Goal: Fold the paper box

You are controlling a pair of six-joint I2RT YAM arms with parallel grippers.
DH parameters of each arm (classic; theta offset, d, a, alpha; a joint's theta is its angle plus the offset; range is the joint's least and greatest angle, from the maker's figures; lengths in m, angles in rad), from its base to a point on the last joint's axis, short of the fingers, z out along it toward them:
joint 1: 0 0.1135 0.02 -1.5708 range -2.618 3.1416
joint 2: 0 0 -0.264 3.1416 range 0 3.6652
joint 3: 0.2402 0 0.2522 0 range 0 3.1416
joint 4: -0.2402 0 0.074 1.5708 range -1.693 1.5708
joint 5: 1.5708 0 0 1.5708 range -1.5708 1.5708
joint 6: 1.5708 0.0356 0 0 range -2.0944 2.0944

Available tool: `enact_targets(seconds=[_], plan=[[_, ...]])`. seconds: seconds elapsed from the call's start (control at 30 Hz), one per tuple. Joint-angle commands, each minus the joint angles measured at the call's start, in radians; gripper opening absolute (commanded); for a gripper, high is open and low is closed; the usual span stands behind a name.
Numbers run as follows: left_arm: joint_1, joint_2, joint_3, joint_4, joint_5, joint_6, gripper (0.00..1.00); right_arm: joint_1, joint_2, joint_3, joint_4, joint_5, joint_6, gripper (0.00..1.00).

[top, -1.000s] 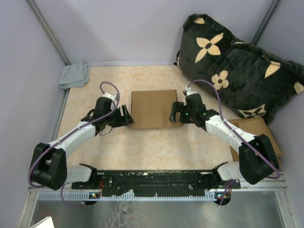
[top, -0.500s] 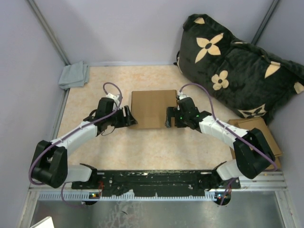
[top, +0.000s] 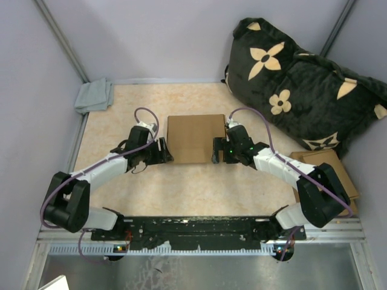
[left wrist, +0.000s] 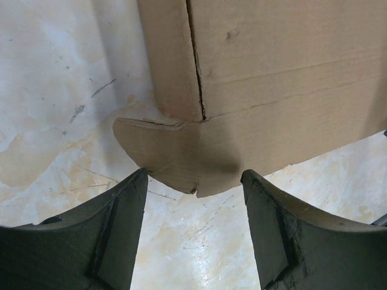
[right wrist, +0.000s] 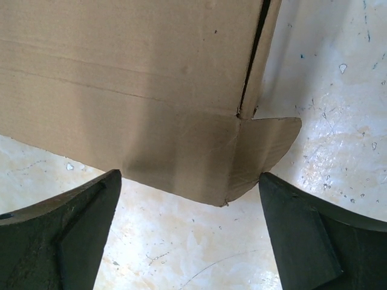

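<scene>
paper box [top: 195, 138]: brown cardboard, resting at the middle of the surface [top: 199, 187], between the two arms.
left fingers [left wrist: 115, 235]: spread, holding nothing, at the box's 8 o'clock corner; a rounded left tab [left wrist: 160, 151] juts out just ahead of the gap.
right fingers [right wrist: 314, 235]: spread wide, holding nothing, at the box's 4 o'clock corner; a rounded right tab [right wrist: 272, 142] lies ahead of the gap.
contact: cannot tell whether either pair touches the cardboard.
grey cloth [top: 94, 95]: surface's 10 o'clock corner.
black flowered pillow [top: 302, 84]: at 2 o'clock.
smaller cardboard piece [top: 329, 166]: at 4 o'clock, partly hidden by the right arm.
</scene>
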Motion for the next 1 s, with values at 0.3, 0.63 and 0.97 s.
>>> enact_targets(seconds=[0.3,0.63,0.97], plan=[[-0.054,0.024,0.044,-0.033,0.009,0.017,0.65,0.009,-0.052,0.011,0.026,-0.087,-0.032,0.88],[-0.056,-0.013,0.054,-0.055,0.074,0.015,0.62,0.009,-0.101,0.005,0.005,-0.116,-0.029,0.86],[-0.055,-0.031,0.087,-0.099,0.099,0.013,0.61,0.009,-0.104,0.019,-0.031,-0.117,-0.021,0.85]])
